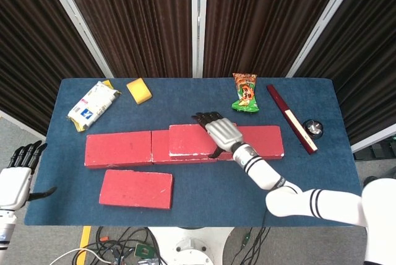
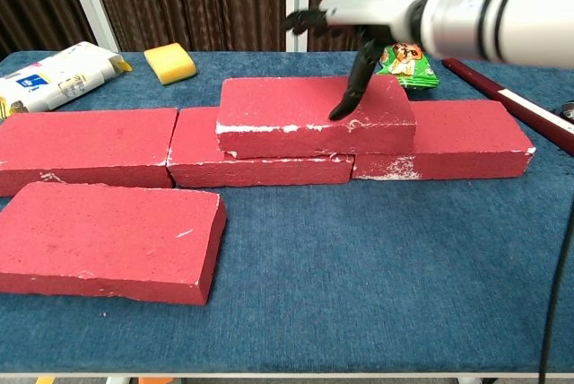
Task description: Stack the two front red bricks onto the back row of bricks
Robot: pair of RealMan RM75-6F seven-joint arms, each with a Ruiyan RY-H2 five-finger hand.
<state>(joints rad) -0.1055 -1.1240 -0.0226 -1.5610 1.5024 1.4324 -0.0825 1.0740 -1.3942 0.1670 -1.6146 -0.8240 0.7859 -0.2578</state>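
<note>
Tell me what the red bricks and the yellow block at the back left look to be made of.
Stacked brick: likely painted foam or light masonry, matte red; white chips along its edges suggest a pale core.
Front brick: same matte red, with a few white scuffs.
Yellow block: probably a sponge, going by its soft rounded corners and dull surface.

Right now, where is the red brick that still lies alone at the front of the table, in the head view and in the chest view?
Head view: the front brick lies lower left, nearer the table's front edge than the brick row.
Chest view: the same front brick fills the lower left, close to the camera.
Shared landmark: the stacked brick on the back row, up and to the right of it in both.
</note>
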